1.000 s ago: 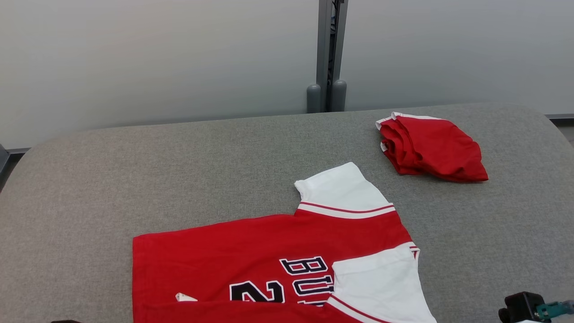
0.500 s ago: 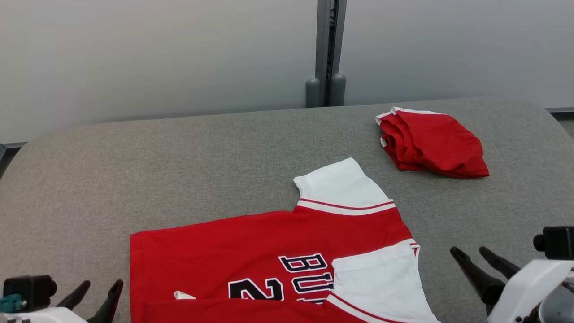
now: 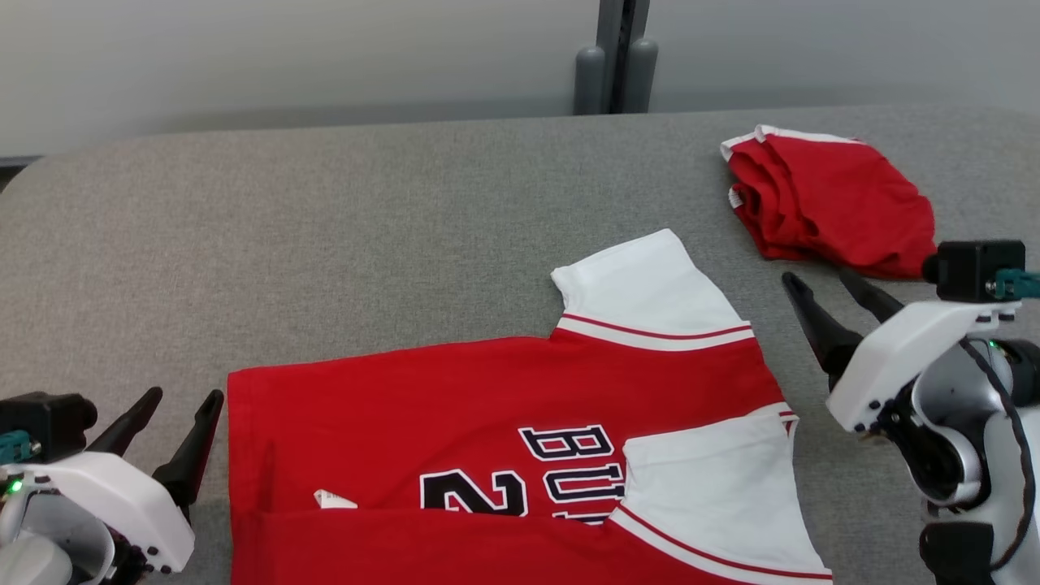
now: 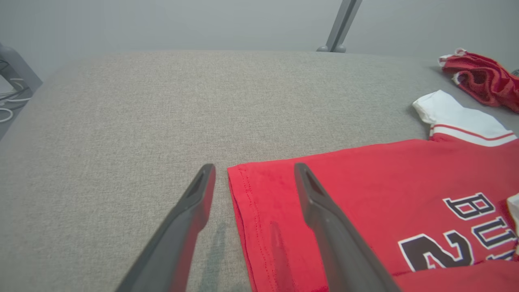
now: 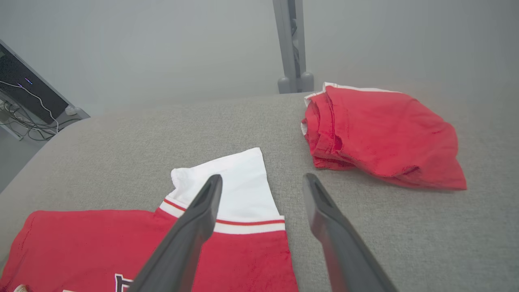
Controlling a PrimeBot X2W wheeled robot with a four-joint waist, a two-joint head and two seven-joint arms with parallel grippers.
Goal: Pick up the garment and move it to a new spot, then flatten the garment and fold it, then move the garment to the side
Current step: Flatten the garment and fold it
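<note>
The garment [image 3: 487, 398], a red jersey with white sleeves and dark lettering, lies spread on the grey table [image 3: 366, 244], its near hem folded up over the print. My left gripper [image 3: 185, 396] stands open just left of the jersey's far left corner; in the left wrist view that gripper [image 4: 254, 166] straddles the corner of the jersey [image 4: 365, 182] from above, without touching it. My right gripper [image 3: 816, 276] is open to the right of the far white sleeve [image 3: 642, 292]. In the right wrist view it [image 5: 262, 177] hovers over that sleeve's [image 5: 243, 190] right edge.
A second red garment [image 3: 837, 207], folded into a bundle, lies at the table's back right, just beyond my right gripper; the right wrist view shows this bundle [image 5: 385, 129] too. A grey post [image 3: 617, 49] stands behind the table. Bare grey cloth spreads across the left and far side.
The head camera has tilted down and shifted. Both arms have come up into view, the left beside the jersey's left corner, the right forward beside the far sleeve. The jersey lies as before.
</note>
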